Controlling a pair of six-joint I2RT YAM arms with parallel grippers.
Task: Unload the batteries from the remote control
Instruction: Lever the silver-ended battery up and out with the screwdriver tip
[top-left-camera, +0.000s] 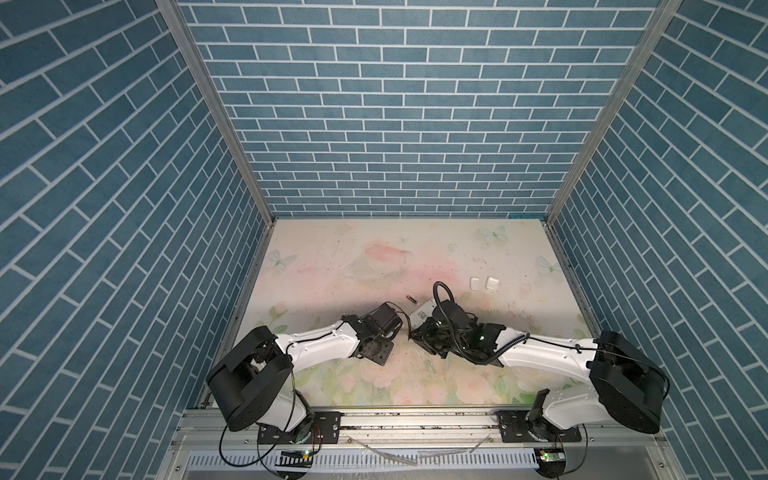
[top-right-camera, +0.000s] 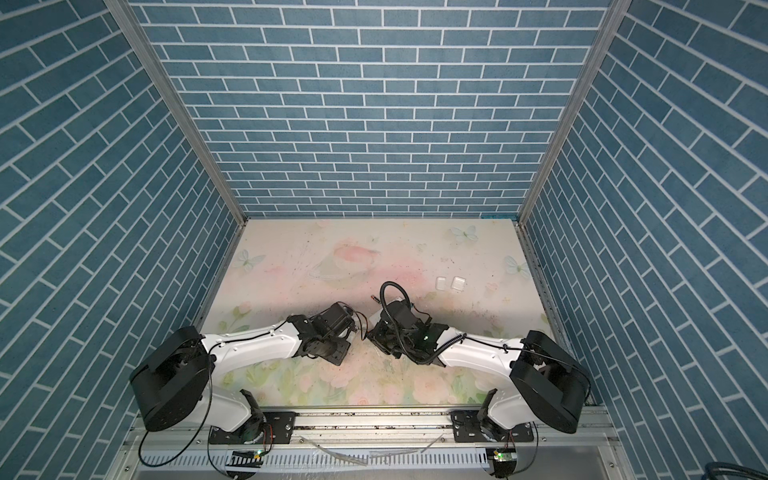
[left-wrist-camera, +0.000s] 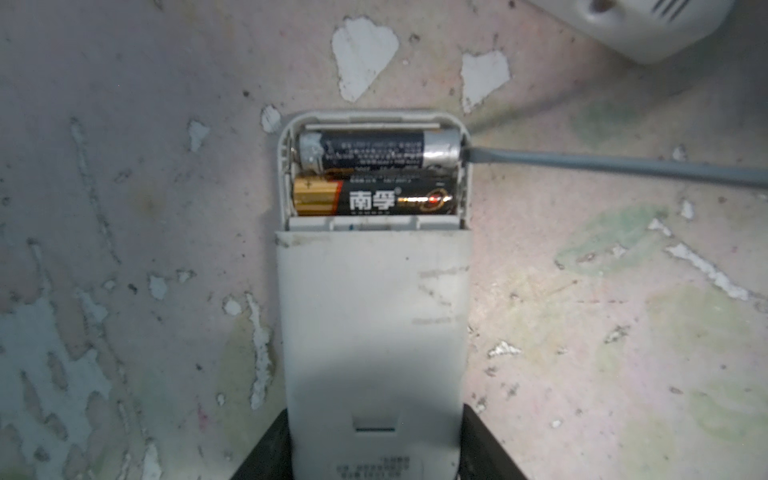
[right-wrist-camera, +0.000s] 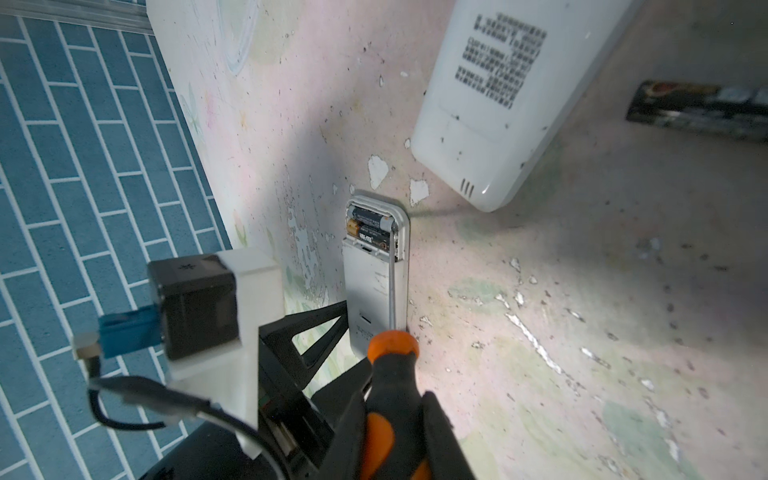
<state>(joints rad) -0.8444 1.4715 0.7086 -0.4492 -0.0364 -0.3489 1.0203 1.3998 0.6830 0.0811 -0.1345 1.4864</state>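
End effectors: right (right-wrist-camera: 391, 411) clamps screwdriver (right-wrist-camera: 390, 357), tip against battery (left-wrist-camera: 378, 151); left (left-wrist-camera: 374, 442) clamps remote (left-wrist-camera: 374, 311).

A black-and-gold and a black-and-silver battery lie side by side in the uncovered end compartment of the slim white remote control (left-wrist-camera: 374, 324), which lies back-up. A third battery (top-left-camera: 411, 298) lies loose, apart from it.

Left arm (top-left-camera: 320, 345) and right arm (top-left-camera: 548, 352) low, angled inward; left gripper (left-wrist-camera: 374, 451) clamped half-wide, right gripper (right-wrist-camera: 395, 436) clamped narrow.
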